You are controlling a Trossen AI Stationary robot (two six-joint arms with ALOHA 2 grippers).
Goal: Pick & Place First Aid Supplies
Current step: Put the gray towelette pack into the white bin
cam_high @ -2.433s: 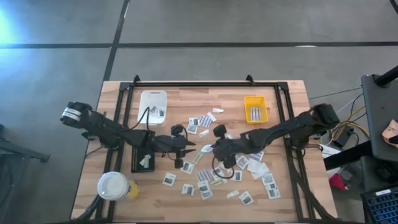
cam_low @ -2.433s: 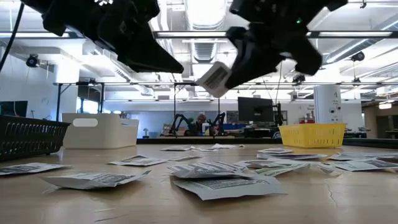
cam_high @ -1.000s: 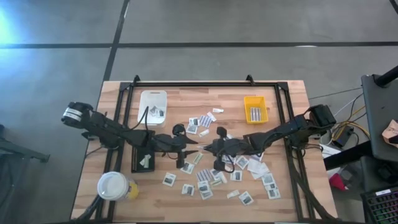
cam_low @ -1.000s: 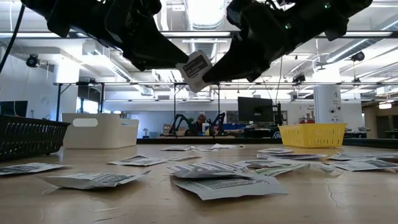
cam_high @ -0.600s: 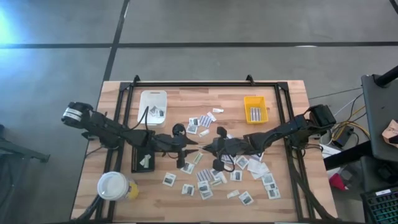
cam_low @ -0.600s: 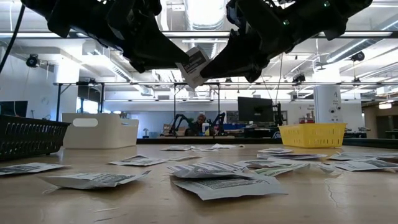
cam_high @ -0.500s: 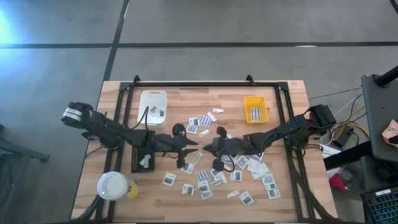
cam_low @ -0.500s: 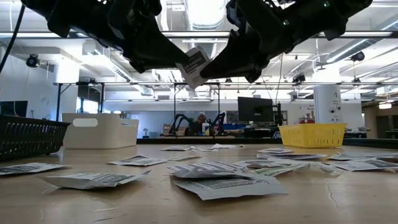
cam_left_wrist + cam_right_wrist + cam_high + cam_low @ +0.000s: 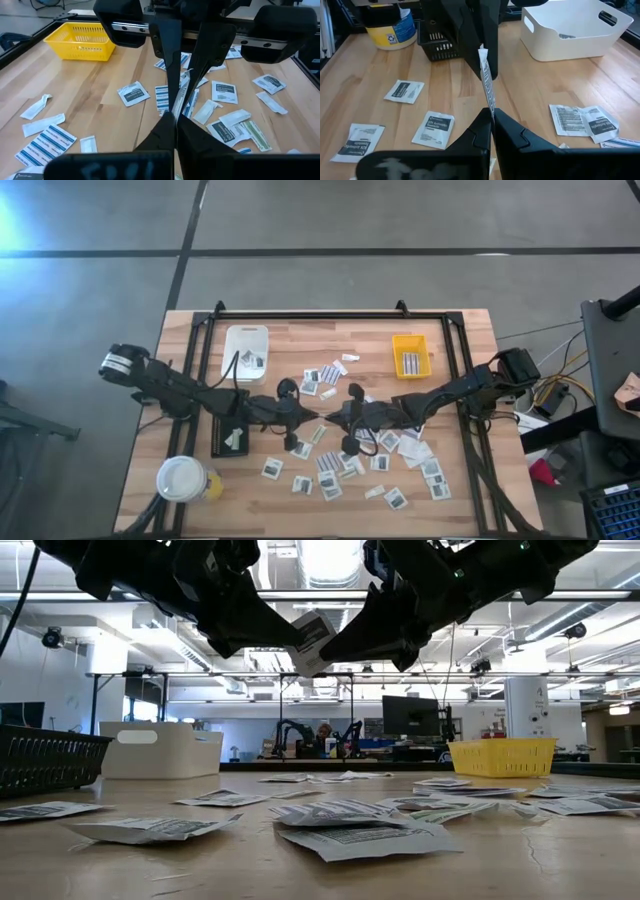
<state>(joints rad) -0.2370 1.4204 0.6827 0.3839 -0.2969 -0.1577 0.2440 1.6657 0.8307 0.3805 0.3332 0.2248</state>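
Above table centre, packet (image 9: 312, 640) pinched edge-on, left fingers (image 9: 311, 415), right fingers (image 9: 334, 417), print unreadable

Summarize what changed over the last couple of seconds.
The right gripper, shut on a packet, carried it leftward and up from mid-table to meet the left gripper above the table centre. Now both grippers pinch the same packet, tip to tip: a handover in progress, not yet released. The loose packets, white tray, yellow tray and black tray stayed put.
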